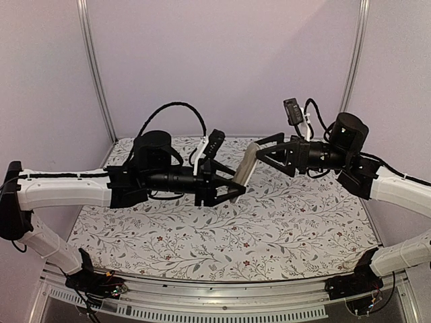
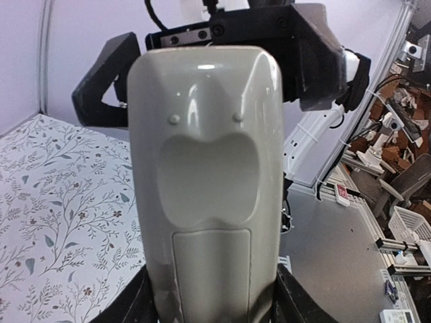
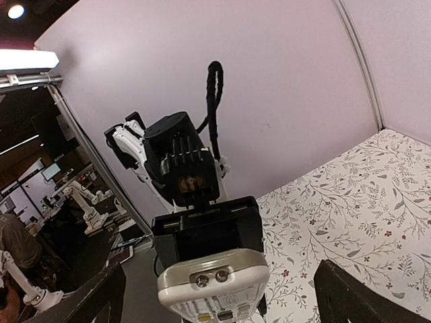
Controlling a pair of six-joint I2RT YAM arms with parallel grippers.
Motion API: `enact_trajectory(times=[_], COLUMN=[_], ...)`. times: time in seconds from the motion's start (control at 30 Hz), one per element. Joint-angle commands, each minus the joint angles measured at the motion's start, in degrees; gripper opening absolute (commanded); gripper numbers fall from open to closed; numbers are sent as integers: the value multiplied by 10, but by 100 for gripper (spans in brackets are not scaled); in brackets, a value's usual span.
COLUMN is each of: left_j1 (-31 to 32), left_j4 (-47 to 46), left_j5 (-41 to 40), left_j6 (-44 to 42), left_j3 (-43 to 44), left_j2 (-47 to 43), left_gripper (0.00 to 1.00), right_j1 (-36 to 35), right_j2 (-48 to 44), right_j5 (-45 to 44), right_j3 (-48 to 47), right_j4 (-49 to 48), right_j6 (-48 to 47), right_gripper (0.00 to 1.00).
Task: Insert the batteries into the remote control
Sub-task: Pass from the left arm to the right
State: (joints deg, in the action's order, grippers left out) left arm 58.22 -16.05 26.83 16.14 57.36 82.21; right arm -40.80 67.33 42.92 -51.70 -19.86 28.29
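Note:
The remote control (image 1: pixel 246 169) hangs in the air above the middle of the table, tilted, with its lower end clamped in my left gripper (image 1: pixel 232 189). In the left wrist view its grey-beige back (image 2: pixel 205 168) fills the frame, with a cover panel seated flush, and the left fingers (image 2: pixel 133 304) press both sides. My right gripper (image 1: pixel 267 152) stands open around the remote's top end, apart from it. The right wrist view shows that end (image 3: pixel 213 277) with two small emitters, between the wide-apart right fingers (image 3: pixel 101 296). The batteries are out of view.
A floral cloth (image 1: pixel 202 242) covers the table below both arms. White walls and metal corner posts (image 1: pixel 94 67) close the back and sides. The left arm's camera mount (image 1: pixel 210 142) rises just behind the remote.

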Motion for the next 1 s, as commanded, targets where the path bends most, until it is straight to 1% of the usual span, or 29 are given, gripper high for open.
enact_trajectory(times=[0.0, 0.17, 0.33, 0.53, 0.63, 0.7, 0.77, 0.87, 0.9, 0.97], left_j1=[-7, -7, -8, -10, -16, -19, -24, -29, -31, -35], left_j4=[-88, -97, -86, -97, -107, -108, -108, -107, -107, -99], left_j5=[83, 78, 62, 61, 60, 58, 49, 37, 35, 28], left_j6=[16, 19, 14, 24, 34, 38, 40, 43, 45, 47], left_j3=[-10, -10, -8, -8, -14, -18, -23, -29, -31, -35], left_j2=[-6, -9, -6, 1, 1, 0, -3, -7, -9, -14], left_gripper=[31, 31, 31, 31, 31, 31, 33, 41, 45, 60], right_j1=[2, -5, -16, -23, -23, -23, -23, -22, -22, -14], right_j2=[34, 59, 67, 78, 80, 81, 82, 87, 89, 92], right_j5=[87, 96, 93, 99, 97, 95, 94, 91, 88, 84], right_j3=[7, 5, -1, -6, -8, -9, -11, -16, -17, -21], right_j4=[-98, -153, -154, -154, -154, -152, -149, -140, -135, -122], right_j6=[63, 105, 106, 103, 105, 107, 107, 108, 108, 107], right_gripper=[99, 88, 79, 67, 56, 45, 38, 29, 27, 24])
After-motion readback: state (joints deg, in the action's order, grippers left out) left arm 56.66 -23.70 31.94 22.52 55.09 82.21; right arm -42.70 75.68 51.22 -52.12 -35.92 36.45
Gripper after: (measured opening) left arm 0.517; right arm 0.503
